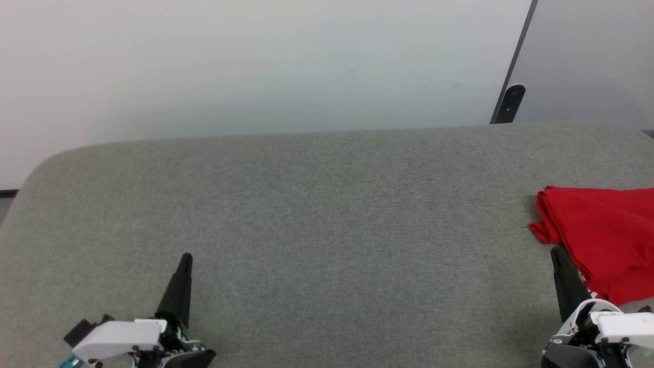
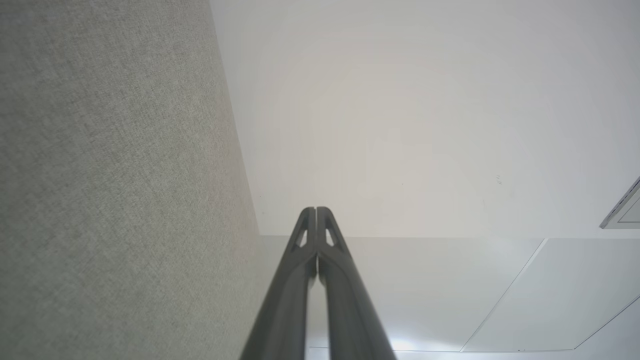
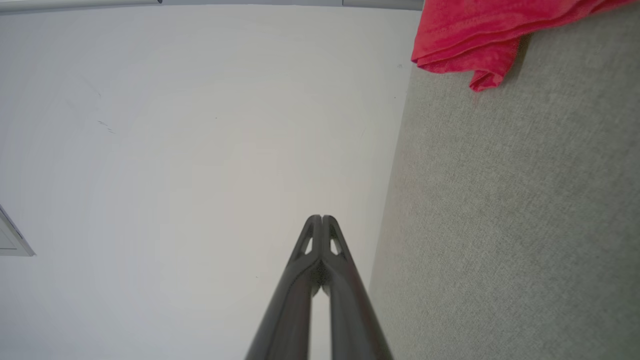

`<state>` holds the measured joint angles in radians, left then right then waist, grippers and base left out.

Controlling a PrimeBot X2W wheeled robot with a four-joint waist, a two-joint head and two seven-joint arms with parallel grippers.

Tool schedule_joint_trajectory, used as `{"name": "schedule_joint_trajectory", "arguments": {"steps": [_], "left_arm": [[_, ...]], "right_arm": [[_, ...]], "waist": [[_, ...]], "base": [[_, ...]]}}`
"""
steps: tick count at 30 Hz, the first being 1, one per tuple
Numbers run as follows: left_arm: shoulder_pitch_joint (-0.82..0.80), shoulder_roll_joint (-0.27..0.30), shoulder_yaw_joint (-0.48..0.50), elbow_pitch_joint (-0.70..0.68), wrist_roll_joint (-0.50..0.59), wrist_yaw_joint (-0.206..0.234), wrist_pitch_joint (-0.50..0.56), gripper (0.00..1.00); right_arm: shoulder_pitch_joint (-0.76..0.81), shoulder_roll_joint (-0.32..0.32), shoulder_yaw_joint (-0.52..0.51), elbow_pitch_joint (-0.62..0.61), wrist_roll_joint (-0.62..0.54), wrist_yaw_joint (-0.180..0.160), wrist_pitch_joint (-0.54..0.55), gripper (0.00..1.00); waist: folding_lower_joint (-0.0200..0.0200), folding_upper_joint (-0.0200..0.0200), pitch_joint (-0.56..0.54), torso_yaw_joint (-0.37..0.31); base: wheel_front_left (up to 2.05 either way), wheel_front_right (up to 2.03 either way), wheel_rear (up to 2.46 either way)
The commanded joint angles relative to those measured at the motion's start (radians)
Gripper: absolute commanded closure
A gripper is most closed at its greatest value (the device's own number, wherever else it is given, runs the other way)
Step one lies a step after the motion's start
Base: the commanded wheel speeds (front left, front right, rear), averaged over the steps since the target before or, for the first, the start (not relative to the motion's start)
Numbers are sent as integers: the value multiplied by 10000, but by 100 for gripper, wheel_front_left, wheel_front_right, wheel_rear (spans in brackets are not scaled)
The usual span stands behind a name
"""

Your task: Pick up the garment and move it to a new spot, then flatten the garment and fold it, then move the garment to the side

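The garment is a red, folded bundle lying at the right edge of the grey fabric-covered table; the picture's right border cuts it off. Its folded corner also hangs into the top of the right wrist view. My right gripper rests at the lower right, shut and empty, its tip just beside the garment's near left edge; whether it touches the cloth I cannot tell. In the right wrist view its fingertips meet. My left gripper sits at the lower left, shut, with nothing held; its tips are pressed together.
A pale wall rises behind the table's far edge. A dark post with a rounded bracket leans at the back right beside a grey panel. The table's left corner is rounded.
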<state>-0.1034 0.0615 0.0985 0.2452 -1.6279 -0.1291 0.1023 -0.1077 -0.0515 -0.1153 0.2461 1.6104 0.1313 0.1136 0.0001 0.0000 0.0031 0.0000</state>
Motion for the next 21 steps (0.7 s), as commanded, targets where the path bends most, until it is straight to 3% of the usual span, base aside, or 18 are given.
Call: {"name": "schedule_joint_trajectory", "arguments": {"steps": [1, 21], "left_arm": [[-108, -10, 26, 13, 50, -56, 22, 100], [-112, -37, 65, 16, 94, -57, 54, 100]], "right_arm": [[-39, 34, 1, 7, 39, -10, 6, 100], [-38, 34, 5, 7, 42, -10, 3, 100]], "waist": [[-1, 0, 0, 0], [-1, 0, 0, 0]], "base": [[0, 0, 0], [0, 0, 0]]}}
